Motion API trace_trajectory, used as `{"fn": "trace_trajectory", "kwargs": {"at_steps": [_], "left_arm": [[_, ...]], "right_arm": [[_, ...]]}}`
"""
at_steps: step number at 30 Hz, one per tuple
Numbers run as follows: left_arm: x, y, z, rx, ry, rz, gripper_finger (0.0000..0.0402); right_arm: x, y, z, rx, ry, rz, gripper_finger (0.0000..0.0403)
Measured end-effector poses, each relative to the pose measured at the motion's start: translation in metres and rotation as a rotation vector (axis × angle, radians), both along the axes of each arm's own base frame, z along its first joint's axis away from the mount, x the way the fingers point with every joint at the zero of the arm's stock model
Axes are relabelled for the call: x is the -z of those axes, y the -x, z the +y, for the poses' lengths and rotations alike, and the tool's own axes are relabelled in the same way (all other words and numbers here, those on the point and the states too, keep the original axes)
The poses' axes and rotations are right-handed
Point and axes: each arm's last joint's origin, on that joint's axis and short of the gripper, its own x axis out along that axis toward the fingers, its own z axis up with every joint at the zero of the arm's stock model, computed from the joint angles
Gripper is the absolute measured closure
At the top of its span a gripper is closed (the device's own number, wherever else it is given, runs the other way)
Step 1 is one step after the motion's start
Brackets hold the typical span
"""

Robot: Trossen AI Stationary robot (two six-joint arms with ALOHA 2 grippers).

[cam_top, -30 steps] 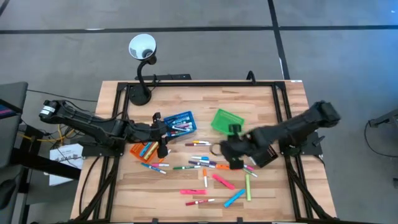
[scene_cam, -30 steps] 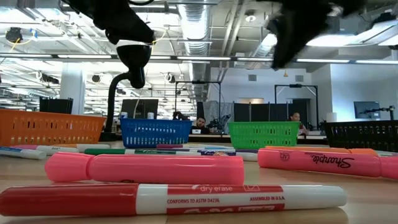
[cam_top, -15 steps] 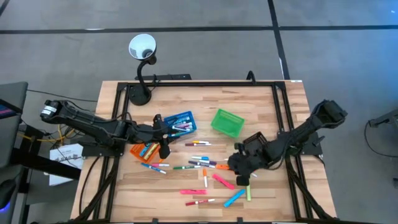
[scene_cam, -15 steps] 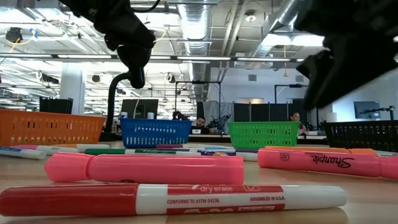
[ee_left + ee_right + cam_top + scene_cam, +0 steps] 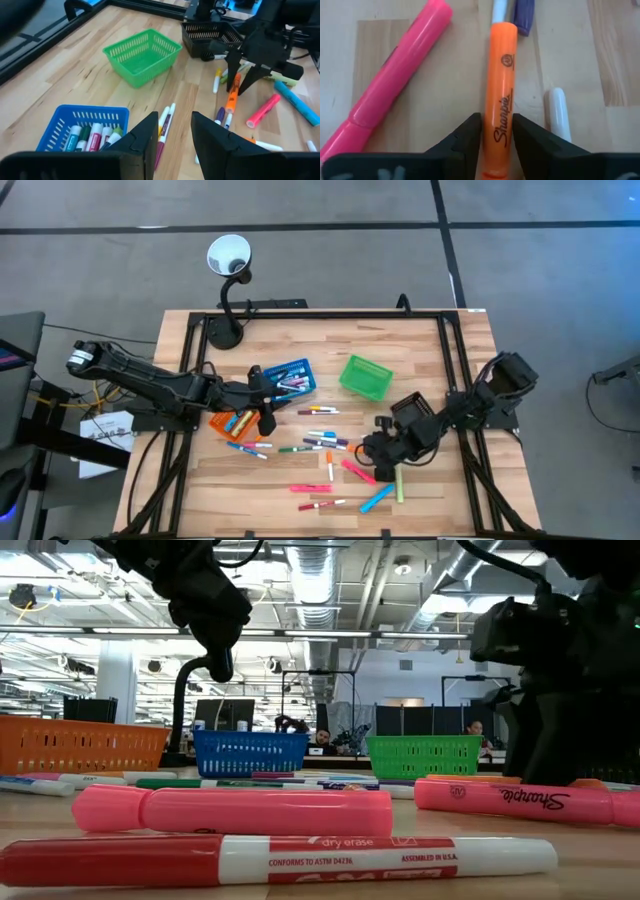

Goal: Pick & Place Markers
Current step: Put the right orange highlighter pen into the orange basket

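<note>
Many markers [image 5: 325, 442] lie scattered flat on the wooden table; some are white-barrelled with coloured caps, others pink, green, blue or orange. My right gripper [image 5: 373, 454] is down at the table, open. Its fingers stand on either side of an orange Sharpie marker [image 5: 500, 95], along its barrel; the left wrist view shows this marker [image 5: 231, 100] lying flat. My left gripper [image 5: 266, 418] hovers open and empty between the orange basket [image 5: 228, 421] and the blue basket [image 5: 290, 376], which holds several markers.
A green basket [image 5: 365, 376] sits right of the blue one, and a black basket [image 5: 210, 35] sits by the right arm. A pink marker [image 5: 395, 85] and a white one [image 5: 559, 112] lie close beside the orange one. A gooseneck lamp [image 5: 228, 260] stands at the far edge.
My right gripper has dropped from high above the table down to its surface. It has also shifted toward the near edge and now straddles the orange marker. My left arm has kept almost still.
</note>
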Motion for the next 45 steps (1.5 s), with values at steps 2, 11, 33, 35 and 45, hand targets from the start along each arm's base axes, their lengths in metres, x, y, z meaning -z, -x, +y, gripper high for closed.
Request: {"fn": "trace_trajectory", "kwargs": {"at_steps": [2,11,33,35,45], "left_arm": [[0.000,0.000,0.000,0.000,0.001,-0.003,0.0289],[0.000,0.000,-0.003,0.090,0.050,0.008,0.0289],[0.048,-0.049,0.009,0.157,-0.205,0.108,0.0201],[0.056,-0.053,0.011,0.163,-0.199,0.128,0.0193],[0.085,-0.066,0.012,0.174,-0.194,0.189,0.0189]], "right_arm": [[0.003,-0.001,0.000,-0.003,0.008,0.003,0.0316],[-0.049,-0.023,0.002,-0.081,0.037,-0.195,0.0354],[-0.046,-0.099,-0.089,-0.072,0.161,-0.303,0.0331],[-0.046,-0.106,-0.089,-0.088,0.175,-0.318,0.0331],[-0.055,-0.114,-0.090,-0.075,0.205,-0.346,0.0332]]}}
